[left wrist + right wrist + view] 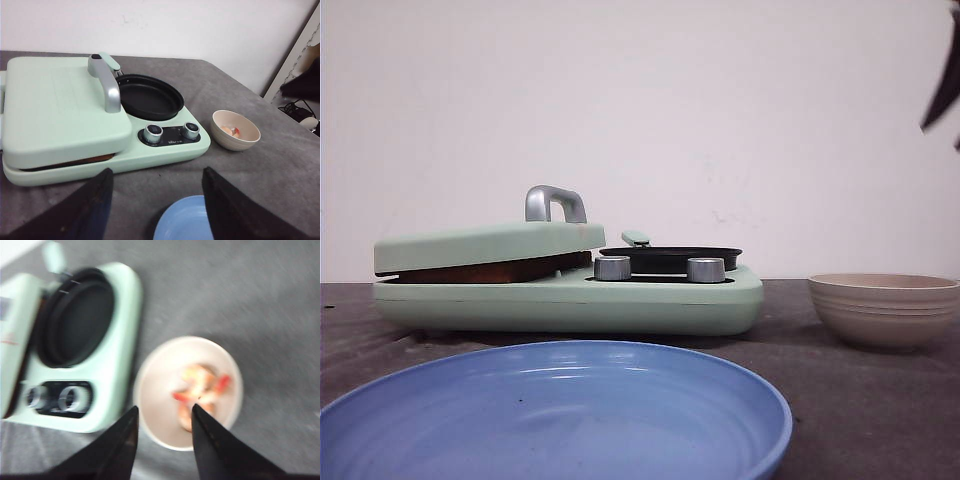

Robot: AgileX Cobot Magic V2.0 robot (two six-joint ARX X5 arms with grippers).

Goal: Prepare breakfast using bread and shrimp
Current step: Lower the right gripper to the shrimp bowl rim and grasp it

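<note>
No bread shows, only the brown edge of the cooking plate under the shut lid (pixel 60 105) of the mint-green breakfast maker (pixel 620 305). Shrimp (pixel 200 385) (pixel 231 131) lie in a beige bowl (pixel 885 310) (pixel 155 365) to the maker's right. My right gripper (pixel 165 407) is open and hovers above this bowl, one finger over its near rim, nothing between the fingers; that view is blurred. My left gripper (pixel 157 170) is open and empty above the grey table, in front of the maker, with a blue plate (pixel 185 222) (pixel 550 410) below it.
A round black pan (pixel 150 95) (pixel 75 325) (pixel 670 258) sits empty on the maker's right half, behind two silver knobs (pixel 153 132) (pixel 190 129). The lid carries a silver handle (pixel 555 200). A dark part of my right arm (pixel 945 80) hangs at the upper right. A white wall stands behind.
</note>
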